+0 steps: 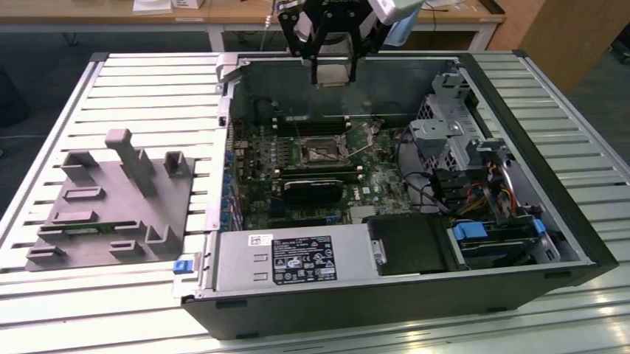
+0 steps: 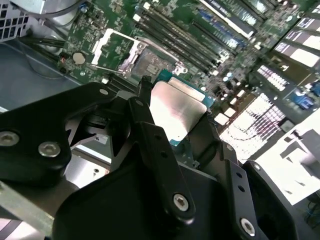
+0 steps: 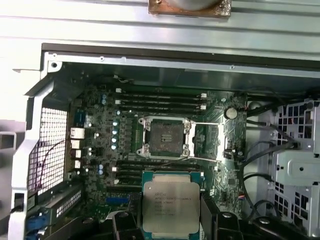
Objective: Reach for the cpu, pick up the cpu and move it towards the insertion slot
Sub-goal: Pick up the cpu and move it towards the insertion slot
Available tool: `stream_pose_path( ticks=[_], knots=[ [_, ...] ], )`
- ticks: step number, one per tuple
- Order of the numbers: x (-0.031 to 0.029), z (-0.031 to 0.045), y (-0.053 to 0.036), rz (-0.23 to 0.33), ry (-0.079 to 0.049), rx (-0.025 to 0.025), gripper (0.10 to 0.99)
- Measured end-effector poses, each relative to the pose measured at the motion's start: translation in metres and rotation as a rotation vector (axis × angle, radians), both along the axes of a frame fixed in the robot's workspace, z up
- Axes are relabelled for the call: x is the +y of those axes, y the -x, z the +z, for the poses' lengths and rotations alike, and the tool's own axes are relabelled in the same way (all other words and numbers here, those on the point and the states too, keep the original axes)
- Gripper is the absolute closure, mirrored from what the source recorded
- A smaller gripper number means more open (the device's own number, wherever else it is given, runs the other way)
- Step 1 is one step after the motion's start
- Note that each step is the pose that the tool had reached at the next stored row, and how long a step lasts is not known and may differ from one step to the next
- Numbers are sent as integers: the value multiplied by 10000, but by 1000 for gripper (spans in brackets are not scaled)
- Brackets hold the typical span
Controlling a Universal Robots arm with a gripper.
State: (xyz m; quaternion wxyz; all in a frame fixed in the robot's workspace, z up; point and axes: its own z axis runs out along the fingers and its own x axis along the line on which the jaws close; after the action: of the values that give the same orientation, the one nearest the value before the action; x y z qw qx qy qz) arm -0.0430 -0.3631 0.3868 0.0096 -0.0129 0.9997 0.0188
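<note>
The cpu, a flat square chip with a silver top, hangs in my gripper, which is shut on its two sides above the motherboard of the open computer case. In both wrist views the cpu sits between the black fingers, clear of the board. The insertion slot lies open on the green motherboard below the cpu, with its metal frame and thin lever swung aside. The cpu is apart from the slot, roughly above it.
A grey fixture block stands on the slatted table at the exterior view's left. Inside the case are memory slots, a black rectangular block, a power supply and a drive cage with cables. A copper-edged metal piece lies outside the case.
</note>
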Motion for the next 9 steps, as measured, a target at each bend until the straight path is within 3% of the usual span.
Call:
stream_pose_path(
  ticks=[9],
  knots=[
    [146,-92,-61,-11,37,19,541]
  ],
)
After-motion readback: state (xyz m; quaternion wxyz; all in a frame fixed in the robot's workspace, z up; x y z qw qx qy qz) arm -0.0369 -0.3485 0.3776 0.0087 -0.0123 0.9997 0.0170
